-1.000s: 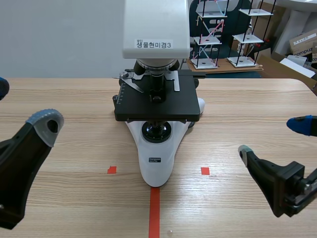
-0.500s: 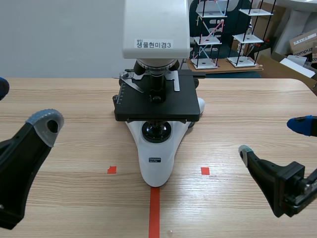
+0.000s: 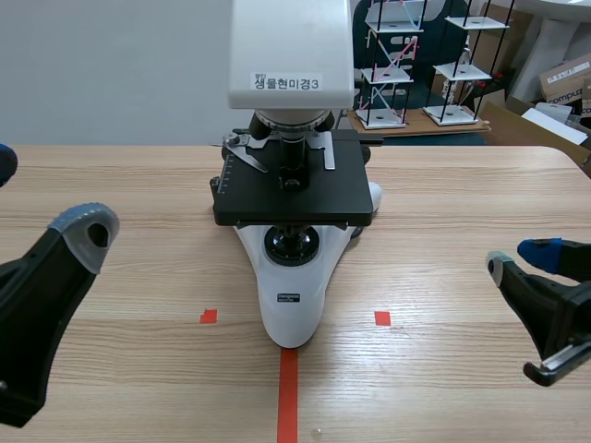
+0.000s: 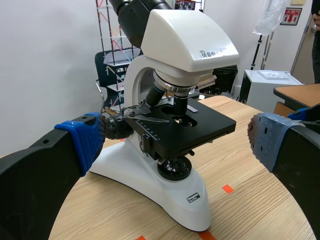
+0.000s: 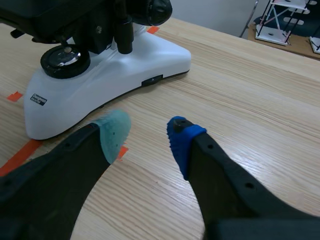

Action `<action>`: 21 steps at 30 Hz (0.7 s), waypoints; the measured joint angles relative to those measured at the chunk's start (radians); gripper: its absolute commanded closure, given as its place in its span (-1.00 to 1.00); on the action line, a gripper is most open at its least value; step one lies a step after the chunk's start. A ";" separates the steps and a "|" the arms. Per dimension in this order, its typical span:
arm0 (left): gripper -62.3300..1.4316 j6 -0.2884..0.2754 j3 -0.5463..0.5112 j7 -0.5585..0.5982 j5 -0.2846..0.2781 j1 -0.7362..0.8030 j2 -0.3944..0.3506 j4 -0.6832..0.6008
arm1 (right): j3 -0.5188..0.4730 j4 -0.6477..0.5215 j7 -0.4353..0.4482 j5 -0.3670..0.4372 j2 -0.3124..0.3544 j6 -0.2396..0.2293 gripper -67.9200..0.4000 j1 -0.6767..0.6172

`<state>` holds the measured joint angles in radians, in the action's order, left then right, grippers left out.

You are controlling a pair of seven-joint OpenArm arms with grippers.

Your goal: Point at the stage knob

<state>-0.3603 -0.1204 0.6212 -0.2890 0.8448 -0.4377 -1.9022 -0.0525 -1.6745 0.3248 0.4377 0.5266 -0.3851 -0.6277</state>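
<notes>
The microscope (image 3: 291,55) stands mid-table (image 3: 138,185). Its stage knob (image 5: 124,35) hangs as a black stem under the stage on the side toward the right arm, just beside the big focus knob (image 5: 155,9). The right claw (image 5: 146,136) hovers low near the white base (image 5: 100,75), well short of the knob, fingers slightly apart and empty, while the left claw (image 4: 175,142) is spread wide, holding nothing.
</notes>
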 measured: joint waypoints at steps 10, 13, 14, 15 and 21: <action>-0.92 0.000 0.000 0.000 0.000 0.000 0.000 0.000 | 0.183 0.302 0.193 -0.024 0.000 0.000 0.95 0.265; -0.92 0.000 0.000 0.000 0.000 0.000 0.000 0.000 | 0.240 0.369 0.214 -0.030 0.000 0.000 0.97 0.344; -0.92 0.000 0.000 0.000 0.000 0.000 0.000 0.000 | 0.257 0.390 0.218 -0.032 0.000 0.000 0.97 0.369; -0.92 0.000 0.000 0.000 0.000 0.000 0.000 0.000 | 0.274 0.408 0.224 -0.042 0.000 0.000 0.97 0.391; -0.92 0.000 0.000 0.000 0.000 0.000 0.000 0.000 | 0.365 0.490 0.270 -0.046 -0.001 0.000 0.97 0.512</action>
<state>-0.3603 -0.1207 0.6212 -0.2890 0.8448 -0.4374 -1.9022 0.3130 -1.1847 0.5945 0.3920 0.5259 -0.3855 -0.1162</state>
